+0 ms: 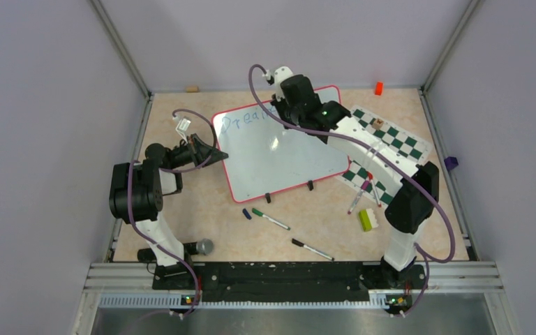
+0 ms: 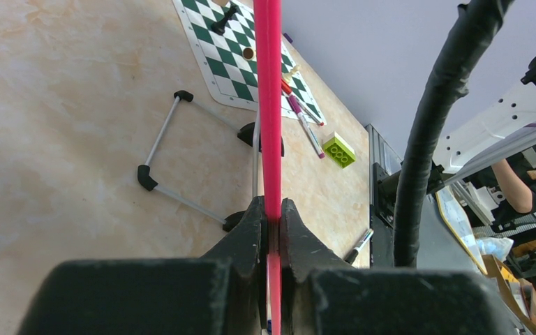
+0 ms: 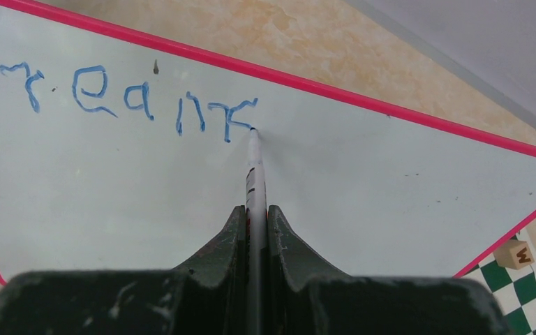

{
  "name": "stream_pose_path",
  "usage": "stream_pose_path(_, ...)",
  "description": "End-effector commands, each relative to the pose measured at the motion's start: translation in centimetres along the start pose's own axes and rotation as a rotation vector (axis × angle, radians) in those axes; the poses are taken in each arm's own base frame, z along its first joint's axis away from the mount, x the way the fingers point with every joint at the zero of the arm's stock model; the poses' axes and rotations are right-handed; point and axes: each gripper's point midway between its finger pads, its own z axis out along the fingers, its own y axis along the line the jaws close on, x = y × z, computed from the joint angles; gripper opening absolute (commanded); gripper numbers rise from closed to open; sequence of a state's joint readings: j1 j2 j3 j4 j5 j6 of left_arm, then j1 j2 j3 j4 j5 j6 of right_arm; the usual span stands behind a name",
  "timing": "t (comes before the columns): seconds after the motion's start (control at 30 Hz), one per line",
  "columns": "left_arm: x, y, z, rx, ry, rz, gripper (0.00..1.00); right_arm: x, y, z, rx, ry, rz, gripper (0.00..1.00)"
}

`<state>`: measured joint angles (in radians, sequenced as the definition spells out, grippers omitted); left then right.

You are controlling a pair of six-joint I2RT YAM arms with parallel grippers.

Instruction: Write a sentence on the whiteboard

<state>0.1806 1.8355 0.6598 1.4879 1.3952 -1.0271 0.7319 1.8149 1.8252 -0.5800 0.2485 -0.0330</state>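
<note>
The whiteboard [image 1: 279,157] lies tilted on the table, white with a red frame. Blue lettering, the start of the sentence [image 1: 248,120], runs along its far left corner. In the right wrist view the sentence [image 3: 112,98] reads roughly "Dream". My right gripper [image 3: 257,209] is shut on a slim white marker [image 3: 255,171], whose tip touches the whiteboard [image 3: 363,181] just past the last letter. From above, the right gripper [image 1: 283,106] hangs over the board's top edge. My left gripper [image 2: 273,213] is shut on the whiteboard's red frame [image 2: 268,105] at its left edge [image 1: 218,155].
A green-and-white chess mat [image 1: 394,143] lies right of the board with markers [image 1: 359,195] on its near end. A green brick [image 1: 367,220], a green-capped marker [image 1: 271,218], a black marker [image 1: 313,249] and a blue cap [image 1: 246,214] lie in front. The board's wire stand [image 2: 174,150] shows underneath.
</note>
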Motion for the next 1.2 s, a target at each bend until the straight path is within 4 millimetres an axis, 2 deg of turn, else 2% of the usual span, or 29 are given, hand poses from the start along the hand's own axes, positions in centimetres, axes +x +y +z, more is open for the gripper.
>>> stream_pose_path(0.0,-1.2,-1.6,0.3,0.047,0.014,0.209,0.00,0.0,-2.1,-1.2,0.067,-0.003,0.019,0.00)
stream_pose_path(0.37,-1.1,-1.6,0.3,0.047,0.015,0.208,0.00,0.9,-1.1,-1.5,0.006,0.013,0.015,0.00)
stream_pose_path(0.5,-1.2,-1.6,0.3,0.048,0.015,0.210,0.00,0.4,-0.4,-1.3,-0.026,-0.001,0.019,0.00)
stream_pose_path(0.63,-1.1,-1.6,0.3,0.047,0.014,0.208,0.00,-1.0,0.3,-1.5,-0.074,-0.042,0.030,0.00)
stream_pose_path(0.8,-1.2,-1.6,0.3,0.047,0.014,0.209,0.00,-2.5,0.9,-2.9,-0.124,-0.108,0.052,0.00)
stream_pose_path(0.93,-1.2,-1.6,0.3,0.047,0.014,0.208,0.00,-2.8,0.8,-4.3,-0.162,-0.149,0.097,0.00)
stream_pose_path(1.03,-1.2,-1.6,0.3,0.047,0.014,0.209,0.00,-2.5,0.3,-5.2,-0.168,-0.172,0.127,0.00)
stream_pose_path(1.17,-1.2,-1.6,0.3,0.047,0.014,0.209,0.00,-2.7,-1.4,-6.7,-0.105,-0.227,0.164,0.00)
